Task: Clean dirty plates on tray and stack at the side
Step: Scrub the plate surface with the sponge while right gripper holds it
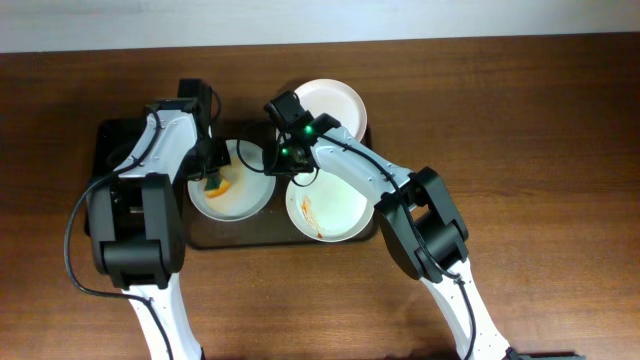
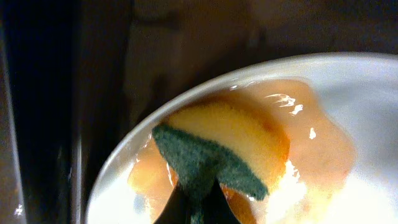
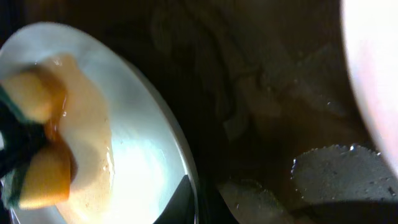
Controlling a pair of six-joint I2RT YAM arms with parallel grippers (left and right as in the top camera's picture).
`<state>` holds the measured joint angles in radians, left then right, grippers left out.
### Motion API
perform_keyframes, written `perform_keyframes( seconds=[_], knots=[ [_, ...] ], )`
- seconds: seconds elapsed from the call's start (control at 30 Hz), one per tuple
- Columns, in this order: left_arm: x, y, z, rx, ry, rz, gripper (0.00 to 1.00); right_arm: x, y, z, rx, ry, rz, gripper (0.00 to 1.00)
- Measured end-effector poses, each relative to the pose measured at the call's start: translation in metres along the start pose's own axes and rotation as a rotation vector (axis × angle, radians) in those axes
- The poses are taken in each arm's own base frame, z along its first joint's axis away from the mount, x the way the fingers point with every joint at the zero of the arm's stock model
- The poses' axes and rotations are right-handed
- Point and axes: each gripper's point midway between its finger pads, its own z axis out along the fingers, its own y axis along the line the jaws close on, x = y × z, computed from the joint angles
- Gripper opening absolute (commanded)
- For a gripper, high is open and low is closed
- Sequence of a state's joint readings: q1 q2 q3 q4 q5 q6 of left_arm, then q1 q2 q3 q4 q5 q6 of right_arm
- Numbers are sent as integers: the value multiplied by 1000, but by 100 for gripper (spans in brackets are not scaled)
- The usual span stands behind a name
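Three white plates sit on the dark tray [image 1: 270, 232]. The left plate [image 1: 248, 200] holds a wet orange smear. My left gripper [image 1: 213, 181] is shut on a yellow sponge with a green scouring side [image 2: 224, 149] and presses it onto the smear inside this plate [image 2: 367, 93]. My right gripper [image 1: 274, 160] is shut on the right rim of the same plate [image 3: 143, 143]; its fingers [image 3: 194, 202] straddle the rim. The front right plate [image 1: 335, 205] has a thin orange smear. The back plate [image 1: 335, 100] looks clean.
A smaller black tray [image 1: 108, 150] lies at the left, under my left arm. The brown table [image 1: 530, 120] surrounds the trays. The edge of another white plate [image 3: 373, 74] shows at the right of the right wrist view.
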<state>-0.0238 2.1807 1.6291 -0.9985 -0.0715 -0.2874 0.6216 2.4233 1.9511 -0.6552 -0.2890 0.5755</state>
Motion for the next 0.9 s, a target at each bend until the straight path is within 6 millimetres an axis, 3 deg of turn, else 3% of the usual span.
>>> perform_keyframes(
  seconds=[0.13, 0.23, 0.33, 0.4, 0.57, 0.67, 0.73, 0.9],
  knots=[
    [21, -14, -2, 165, 106, 123, 1, 1, -1, 0, 1, 5, -7, 4],
    [33, -48, -9, 403, 136, 248, 1, 0, -2, -1, 0, 5, -2, 4],
    [27, -66, -12, 497, 89, 294, 1, 1, -3, -1, -1, 10, 6, 4],
    [11, -61, -9, 485, 39, 251, 1, 2, -4, -1, 4, 18, 14, 4],
    [-36, -21, 0, 335, -92, -6, 1, 3, -4, -2, 0, 24, 19, 4],
    [-37, -18, 0, 280, -94, -84, 1, 3, -3, -2, -1, 24, 18, 4],
    [-21, -16, 0, 231, -30, -87, 1, 5, -4, -2, -1, 32, 19, 4],
    [54, 4, -4, 128, 261, -6, 1, 9, -1, -2, -20, 50, 6, 4]
  ],
)
